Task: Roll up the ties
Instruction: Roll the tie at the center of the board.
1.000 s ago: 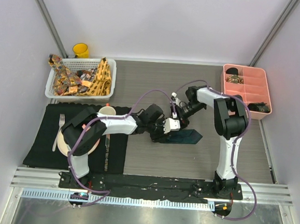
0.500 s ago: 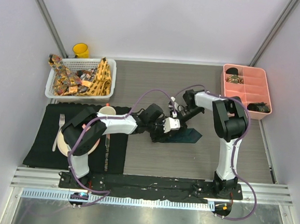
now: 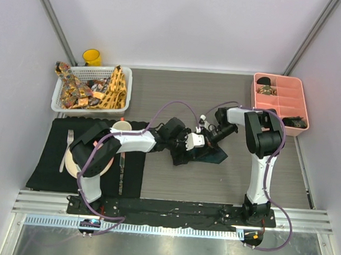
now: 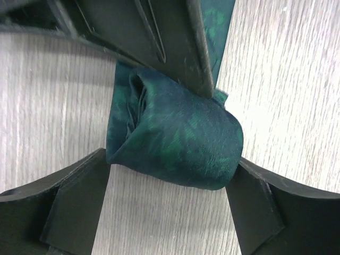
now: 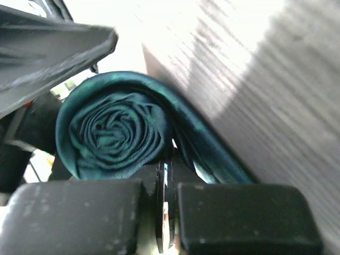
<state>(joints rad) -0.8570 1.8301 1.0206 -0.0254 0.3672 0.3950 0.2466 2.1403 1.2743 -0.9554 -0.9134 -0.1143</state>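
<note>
A dark teal tie [image 3: 214,155] lies mid-table, its near end wound into a roll [image 4: 175,138], whose spiral end [image 5: 114,133] faces the right wrist camera. My left gripper [image 4: 170,161] stands open, its fingers [image 4: 74,207] flanking the roll and just touching its sides. My right gripper [image 5: 166,170] is shut, its tips pushed in where the roll meets the flat tail [image 5: 207,149]. Its dark fingers [image 4: 159,37] lie over the roll's top in the left wrist view. From above, both grippers, left [image 3: 183,152] and right [image 3: 208,141], meet at the roll. Patterned ties [image 3: 94,89] fill a basket.
A white basket [image 3: 59,100] and a yellow cup [image 3: 92,57] stand at the back left. A pink divided tray [image 3: 278,103] is at the back right. At left, a black placemat [image 3: 47,159] carries a plate [image 3: 72,166], fork [image 3: 68,146], knife and mug [image 3: 121,125].
My left jaws have spread wide around the roll. My right jaws have closed, and the right gripper has slid lower and to the right, in against the roll.
</note>
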